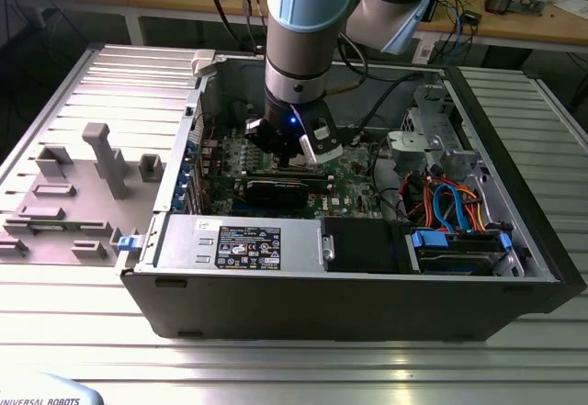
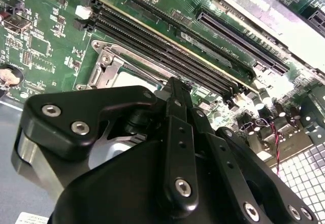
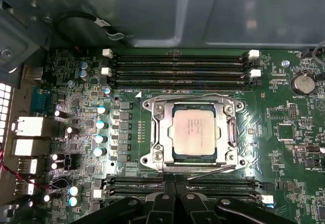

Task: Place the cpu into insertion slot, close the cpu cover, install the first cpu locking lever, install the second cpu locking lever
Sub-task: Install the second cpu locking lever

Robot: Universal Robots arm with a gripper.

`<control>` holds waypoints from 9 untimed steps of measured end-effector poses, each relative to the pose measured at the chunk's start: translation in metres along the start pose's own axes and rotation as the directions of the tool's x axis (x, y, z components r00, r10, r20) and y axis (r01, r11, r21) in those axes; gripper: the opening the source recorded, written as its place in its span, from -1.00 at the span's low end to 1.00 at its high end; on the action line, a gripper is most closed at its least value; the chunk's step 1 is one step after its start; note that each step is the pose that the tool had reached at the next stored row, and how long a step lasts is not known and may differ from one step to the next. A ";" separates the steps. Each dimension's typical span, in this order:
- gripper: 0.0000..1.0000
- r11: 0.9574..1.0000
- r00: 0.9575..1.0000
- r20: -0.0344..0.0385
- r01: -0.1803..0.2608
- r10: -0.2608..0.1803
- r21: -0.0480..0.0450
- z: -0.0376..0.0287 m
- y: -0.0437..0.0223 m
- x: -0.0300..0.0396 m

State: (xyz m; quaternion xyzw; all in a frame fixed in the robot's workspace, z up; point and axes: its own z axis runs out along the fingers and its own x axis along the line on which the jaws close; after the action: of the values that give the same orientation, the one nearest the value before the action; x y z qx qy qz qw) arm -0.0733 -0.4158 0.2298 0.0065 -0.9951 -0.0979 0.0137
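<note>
Black gripper (image 3: 175, 199) housing crowds the foreground in both wrist views; it is clenched shut, and it holds nothing that shows.

Largest in the exterior view is the open computer case (image 1: 367, 306), lying on a ribbed metal table (image 1: 276, 359). Reading the case as a clock face, the arm (image 1: 299, 28) comes down from twelve o'clock and the gripper hangs just short of the centre, over the green motherboard (image 1: 354, 194). A grey power supply box (image 1: 239, 240) sits at seven o'clock, and blue and orange cables (image 1: 450, 205) at four o'clock. The arm hides the socket in that view.

The first wrist view looks straight down on what the exterior view cannot see. The insertion slot (image 3: 147, 159) lies between two banks of long memory slots (image 3: 177, 69). The cpu cover (image 3: 163, 132), a silvery frame, lies flat over it. Through its window shows the cpu (image 3: 192, 131), seated square in the slot, pale pinkish on top with a dark blue rim. A thin lever rod (image 3: 208, 172) runs slanted along the frame's edge nearest the gripper.

The second wrist view catches one corner of the socket past the gripper's body.
</note>
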 end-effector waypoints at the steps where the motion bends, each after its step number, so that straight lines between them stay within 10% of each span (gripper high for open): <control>1: -0.79 1.000 1.000 0.000 0.000 0.000 0.000 0.0001 0.0000 0.0000; 9: -0.79 1.000 1.000 0.000 0.000 0.000 -0.006 0.0058 -0.0048 0.0080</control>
State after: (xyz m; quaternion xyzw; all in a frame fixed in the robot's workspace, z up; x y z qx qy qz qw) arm -0.0814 -0.4195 0.2234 0.0065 -0.9948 -0.1008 0.0137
